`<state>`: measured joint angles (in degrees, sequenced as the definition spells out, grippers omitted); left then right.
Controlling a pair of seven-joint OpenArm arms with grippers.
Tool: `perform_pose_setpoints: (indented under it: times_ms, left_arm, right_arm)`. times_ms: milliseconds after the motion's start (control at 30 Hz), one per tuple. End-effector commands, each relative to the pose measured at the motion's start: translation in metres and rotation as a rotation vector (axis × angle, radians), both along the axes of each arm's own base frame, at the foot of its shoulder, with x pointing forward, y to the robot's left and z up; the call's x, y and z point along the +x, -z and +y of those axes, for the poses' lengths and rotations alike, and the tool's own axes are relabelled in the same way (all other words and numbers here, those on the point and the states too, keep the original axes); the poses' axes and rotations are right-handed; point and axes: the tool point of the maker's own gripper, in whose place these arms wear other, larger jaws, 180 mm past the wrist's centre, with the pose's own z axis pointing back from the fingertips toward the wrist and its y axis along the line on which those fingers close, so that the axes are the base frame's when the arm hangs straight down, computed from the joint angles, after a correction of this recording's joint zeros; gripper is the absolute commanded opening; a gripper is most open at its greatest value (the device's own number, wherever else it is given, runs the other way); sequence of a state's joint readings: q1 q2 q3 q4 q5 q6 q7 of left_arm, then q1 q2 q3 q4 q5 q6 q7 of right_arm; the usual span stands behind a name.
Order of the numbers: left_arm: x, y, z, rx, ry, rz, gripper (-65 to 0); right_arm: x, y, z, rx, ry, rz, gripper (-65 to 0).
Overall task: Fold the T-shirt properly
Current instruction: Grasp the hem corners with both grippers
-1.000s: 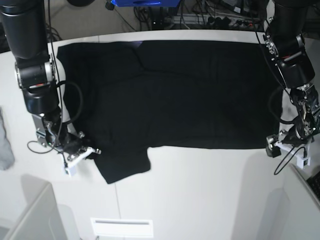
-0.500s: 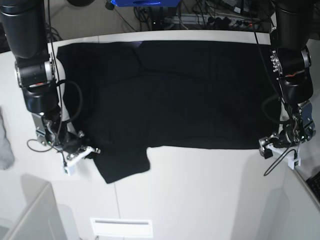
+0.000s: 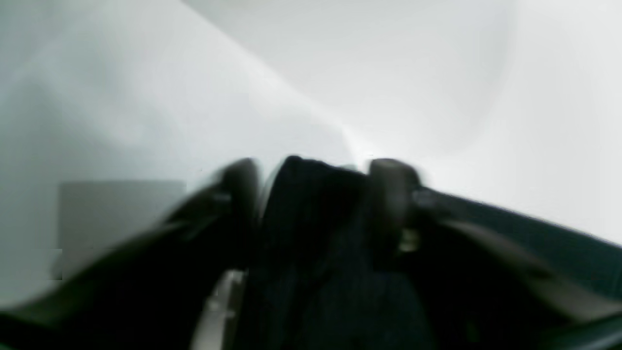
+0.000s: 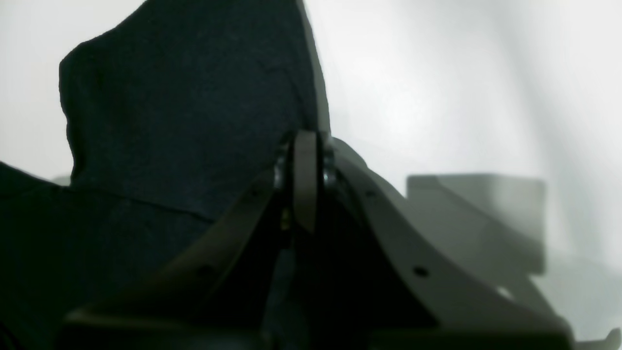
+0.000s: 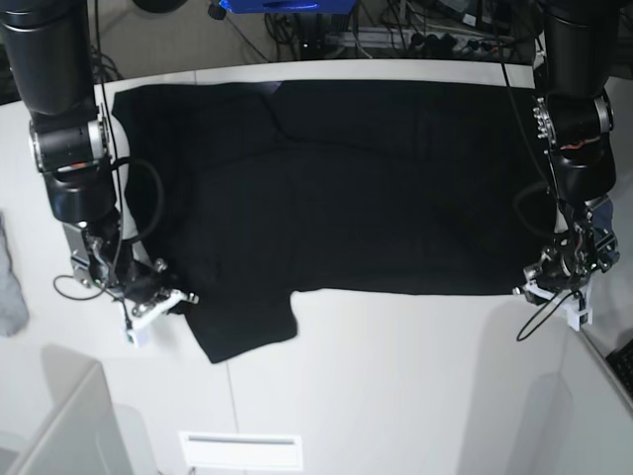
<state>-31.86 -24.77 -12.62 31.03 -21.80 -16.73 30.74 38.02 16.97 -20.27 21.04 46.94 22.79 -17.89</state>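
Note:
The black T-shirt [image 5: 346, 178] lies spread flat on the white table [image 5: 396, 376], plain side up, with one sleeve [image 5: 242, 322] pointing toward the front. At the edge of that sleeve on the base view's left, my right gripper [image 5: 181, 297] has its fingers pressed together on the cloth [image 4: 184, 112], as the right wrist view [image 4: 306, 160] shows. On the base view's right, my left gripper [image 5: 527, 287] is at the shirt's front corner. In the blurred left wrist view its fingers [image 3: 240, 187] stand partly apart with a bunch of black cloth [image 3: 311, 204] between them.
A small grey cloth [image 5: 8, 287] lies at the table's left edge. A white slotted box [image 5: 240, 450] sits at the front and a grey bin [image 5: 54, 430] at the front left. Cables and gear [image 5: 396, 30] crowd the space behind the table.
My left arm has swung in and down to the shirt's front corner, and its jaws have narrowed around the cloth. The right arm and the shirt have stayed put.

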Motion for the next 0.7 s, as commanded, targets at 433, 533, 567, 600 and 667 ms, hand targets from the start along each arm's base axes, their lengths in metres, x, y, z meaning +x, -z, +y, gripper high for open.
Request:
perform_pose_setpoints:
  times_ms: [433,533,567,600,667]
  left_arm:
    - [0.002,-0.035,-0.008,0.097,0.1,-0.08,-65.0]
    - [0.002,-0.04,-0.009,0.112,0.111,-0.097,-65.0]
    - [0.0,-0.045,-0.007,0.118,0.106,-0.114,-65.0]
    - [-0.003,-0.048,-0.005,0.121,0.097,-0.129,-65.0]
    - [-0.005,-0.055,-0.004,0.112,0.074,-0.168,-65.0]
  right_arm:
    - [0.01,-0.027,0.007,-0.025,-0.065,-0.095,-65.0]
    - [0.007,-0.024,0.003,-0.029,-0.063,-0.088,-65.0]
    - [0.007,-0.026,-0.004,-0.031,-0.051,-0.094,-65.0]
    - [0.003,-0.024,-0.009,-0.029,-0.039,-0.09,-65.0]
    - [0.001,-0.029,-0.014,-0.006,-0.01,-0.118,-65.0]
